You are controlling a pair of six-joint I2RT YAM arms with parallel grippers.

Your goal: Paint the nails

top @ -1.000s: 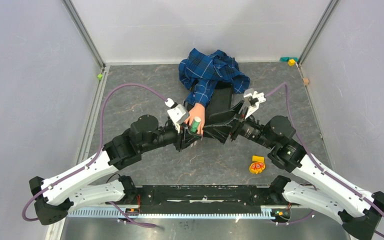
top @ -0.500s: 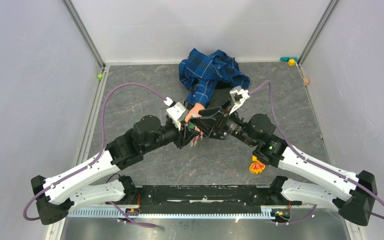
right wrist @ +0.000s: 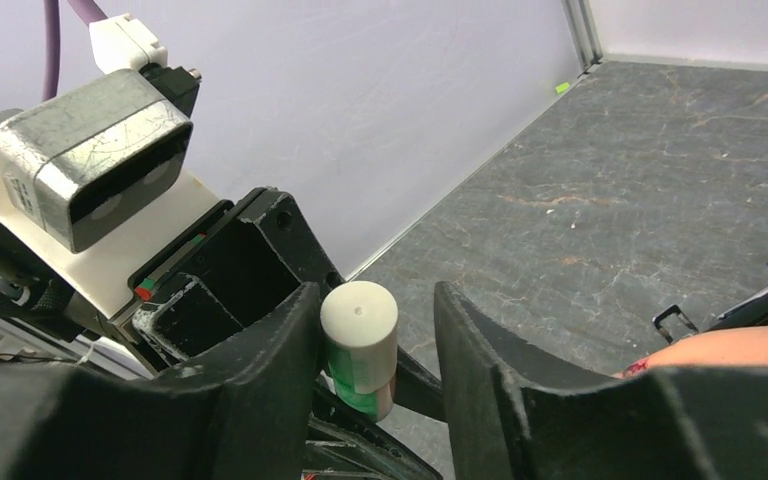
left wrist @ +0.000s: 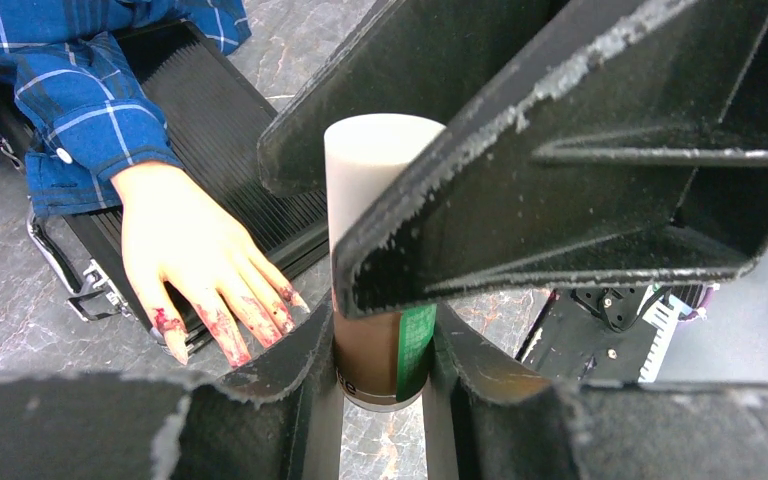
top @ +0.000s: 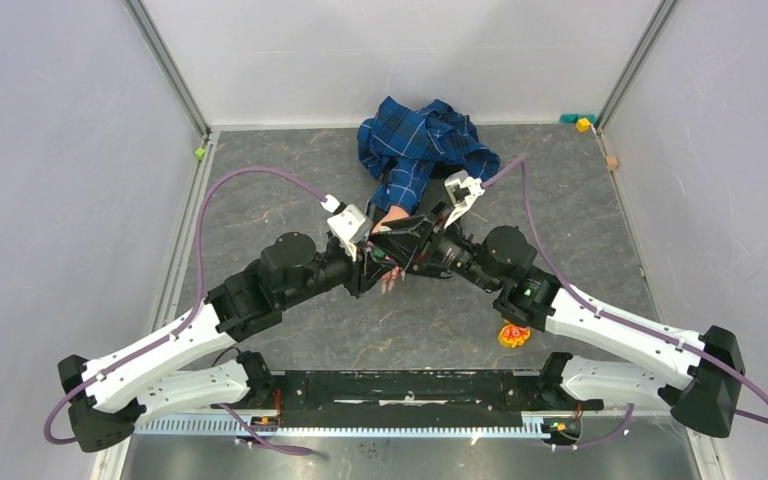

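A pale mannequin hand [left wrist: 185, 235] in a blue plaid sleeve [top: 415, 145] rests on a black ribbed case [left wrist: 210, 110]. Its pointed nails [left wrist: 235, 352] and fingertips are smeared red. My left gripper [left wrist: 380, 400] is shut on a small bottle [left wrist: 385, 350] with a brown and green label, held upright just right of the fingers. My right gripper [right wrist: 375, 335] straddles the bottle's cream cap [right wrist: 358, 318]. One finger touches the cap and the other stands a little apart, so the jaws are open. From above, both grippers meet near the hand [top: 392, 215], hiding most of the bottle.
An orange and yellow object [top: 513, 332] lies on the table by the right arm. Small coloured blocks [top: 580, 122] sit in the far right corner, and a green bit [top: 200, 152] at the left wall. Grey walls close in three sides.
My right arm has swung left from beside the case to the bottle, and its jaws have narrowed around the cap. The left gripper kept its hold and barely moved.
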